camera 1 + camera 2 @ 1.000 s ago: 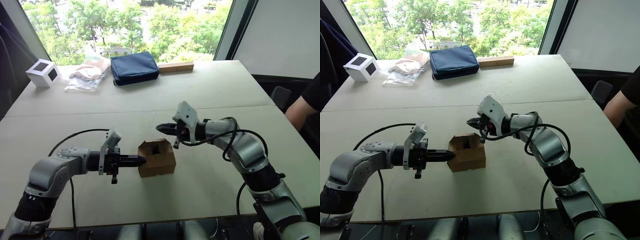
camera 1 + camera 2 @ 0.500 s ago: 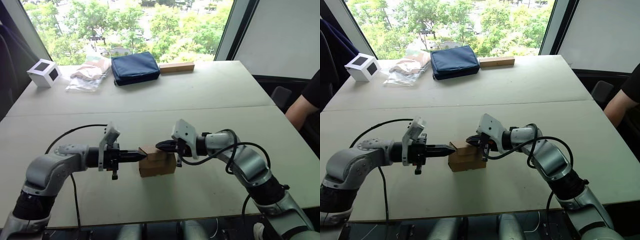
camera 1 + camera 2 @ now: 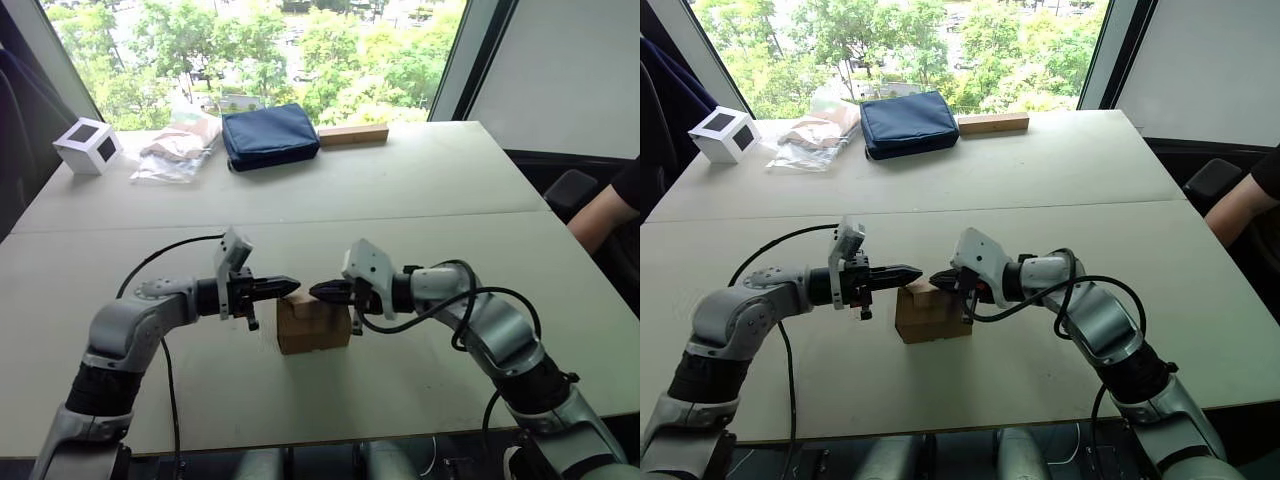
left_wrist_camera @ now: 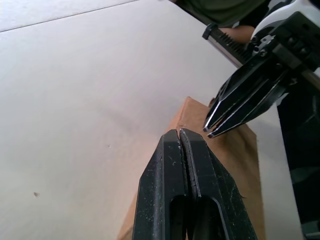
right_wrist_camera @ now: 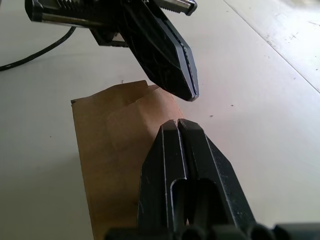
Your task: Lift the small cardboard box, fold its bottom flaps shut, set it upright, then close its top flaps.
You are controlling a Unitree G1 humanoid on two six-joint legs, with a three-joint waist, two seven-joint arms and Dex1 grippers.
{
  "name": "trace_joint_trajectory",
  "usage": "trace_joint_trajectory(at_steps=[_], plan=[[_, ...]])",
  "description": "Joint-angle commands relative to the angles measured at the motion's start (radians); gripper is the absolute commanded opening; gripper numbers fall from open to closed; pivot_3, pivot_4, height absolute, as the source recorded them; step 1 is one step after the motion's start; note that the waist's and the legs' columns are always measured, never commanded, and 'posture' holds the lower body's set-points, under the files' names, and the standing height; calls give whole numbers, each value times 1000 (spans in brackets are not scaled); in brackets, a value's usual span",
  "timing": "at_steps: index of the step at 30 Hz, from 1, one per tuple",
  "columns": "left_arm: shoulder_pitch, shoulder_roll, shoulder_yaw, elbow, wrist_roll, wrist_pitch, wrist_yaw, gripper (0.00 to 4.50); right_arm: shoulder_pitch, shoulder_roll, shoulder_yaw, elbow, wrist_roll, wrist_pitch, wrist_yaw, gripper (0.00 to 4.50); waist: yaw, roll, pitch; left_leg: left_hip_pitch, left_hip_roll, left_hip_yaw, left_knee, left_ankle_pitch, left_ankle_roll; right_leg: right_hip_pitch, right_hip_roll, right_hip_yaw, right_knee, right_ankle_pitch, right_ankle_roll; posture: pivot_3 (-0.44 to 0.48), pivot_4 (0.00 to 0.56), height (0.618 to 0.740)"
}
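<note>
Cardboard sits at the near middle of the pale surface (image 3: 420, 190) in the left eye view: the small cardboard box (image 3: 313, 323) stands upright, its top flaps (image 3: 300, 299) folded mostly down. The left gripper (image 3: 290, 286) and the right gripper (image 3: 316, 292) meet tip to tip just above that top, each with its two black fingers pressed together and nothing held.

Right eye view: the same pairing, both grippers poised over the box's upper edge, with a white cube (image 3: 722, 133), a navy pouch (image 3: 907, 122) and a long wooden block (image 3: 991, 122) well apart at the far edge. A person's arm (image 3: 1238, 205) shows at the right edge.

Left wrist view: the left gripper's fingers are shut flat on each other above the brown top, and the right gripper's tips point down toward the flap.

Right wrist view: the flaps overlap unevenly, one edge raised a little.

Judging from this, the box is light and unheld, so a push from one side only could slide or tip it. A raised flap may also spring back up once pressure goes, and the two grippers are close enough to collide.
</note>
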Motion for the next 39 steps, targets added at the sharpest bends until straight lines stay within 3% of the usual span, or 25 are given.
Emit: trace_joint_trajectory(at_steps=[1,6,39], plan=[[6,15,4,-27,4,-18,-11,23,3,-5,-52,-60,19,-23,-6,0,0,0,0,0,0,0,0,0,0,0,0,0,0,0,0,0,150,737],[8,22,10,-26,-3,-16,-21,23,51,-12,-113,-102,90,-35,34,0,1,0,0,0,0,0,0,0,0,0,0,0,0,0,0,0,150,737],[11,15,-3,-9,22,-12,-29,23,76,-68,69,-34,-130,-197,80,0,0,0,0,0,1,0,0,0,0,2,1,0,-3,0,0,0,150,737]])
